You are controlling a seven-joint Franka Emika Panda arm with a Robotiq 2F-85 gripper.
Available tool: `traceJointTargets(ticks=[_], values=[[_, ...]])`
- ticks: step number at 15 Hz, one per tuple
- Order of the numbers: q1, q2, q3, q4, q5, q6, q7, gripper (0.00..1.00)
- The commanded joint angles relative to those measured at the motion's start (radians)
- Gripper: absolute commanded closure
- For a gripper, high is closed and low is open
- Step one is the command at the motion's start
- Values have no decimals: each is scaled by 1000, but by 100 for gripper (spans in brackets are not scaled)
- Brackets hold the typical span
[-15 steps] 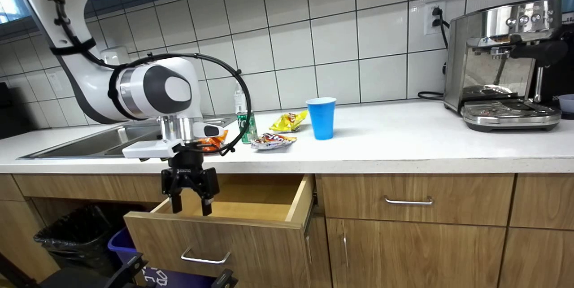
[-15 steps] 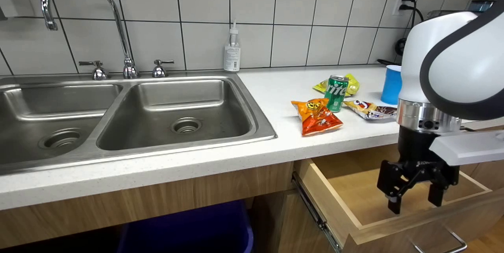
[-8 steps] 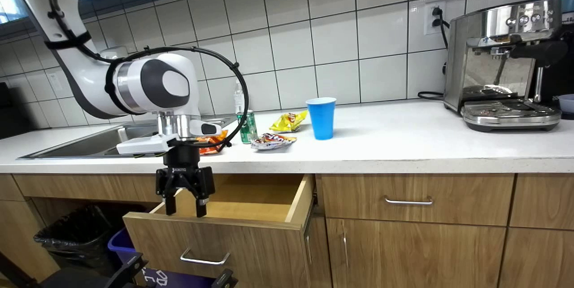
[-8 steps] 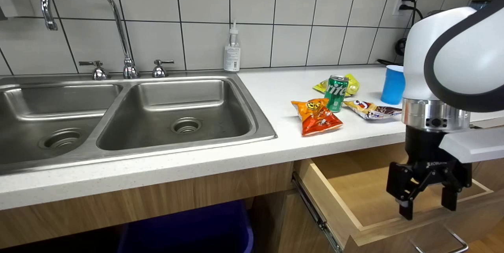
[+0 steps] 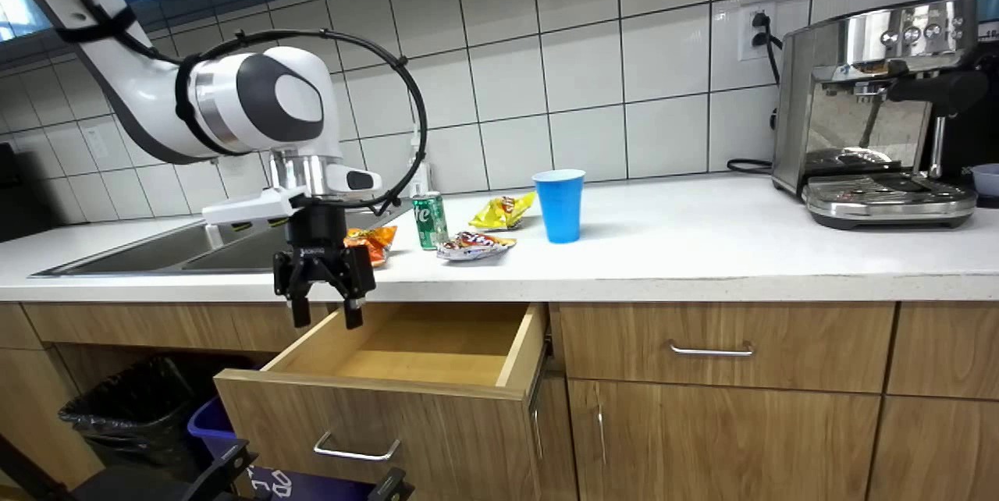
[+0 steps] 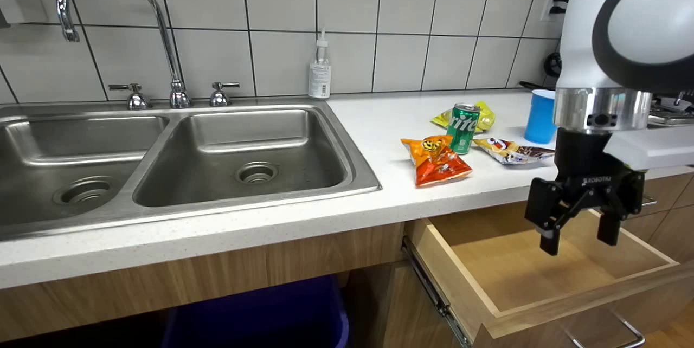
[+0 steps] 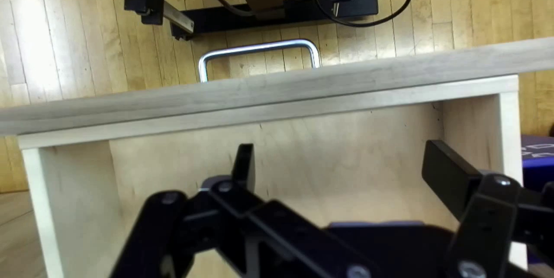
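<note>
One brown wood-grained drawer (image 5: 437, 424) with pale inner walls: pulled out, lower left of centre in an exterior view, filling the middle of the wrist view. One silver bar handle (image 7: 259, 47) on its front, upper centre of the wrist view. One black two-fingered gripper (image 6: 579, 237) hangs above the drawer, at right in an exterior view; its two fingers (image 7: 450, 178) stand wide apart, tips over the drawer's inside and off the wood.

Behind, one white countertop (image 5: 687, 236). Lying on it, right of centre in an exterior view: one orange-and-red snack bag (image 6: 436, 161), one yellow snack bag (image 6: 486, 117), one silver-and-brown snack bag (image 6: 515, 152); three in all. Among them, one green soda can (image 6: 463, 129), upright. Near them, one tapered blue cup (image 6: 540, 117), also upright.

Further out: one two-basin stainless sink (image 6: 249, 131), left half of an exterior view, with one chrome gooseneck faucet (image 6: 167, 39) and two silver lever taps (image 6: 219, 96). One clear pump bottle (image 6: 320, 76) by its back right corner. Far right in an exterior view, one silver espresso machine (image 5: 866, 119). Lower left in an exterior view, one black bag-lined bin (image 5: 129, 432).
</note>
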Motion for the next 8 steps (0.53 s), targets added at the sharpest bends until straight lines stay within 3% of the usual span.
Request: traceJointTargets(ticks=[1, 6, 8], values=[[-14, -85, 25, 49, -32, -85, 34, 0], [-16, -106, 33, 131, -12, -121, -3, 0], [-19, -92, 33, 109, -6, -76, -2, 0]])
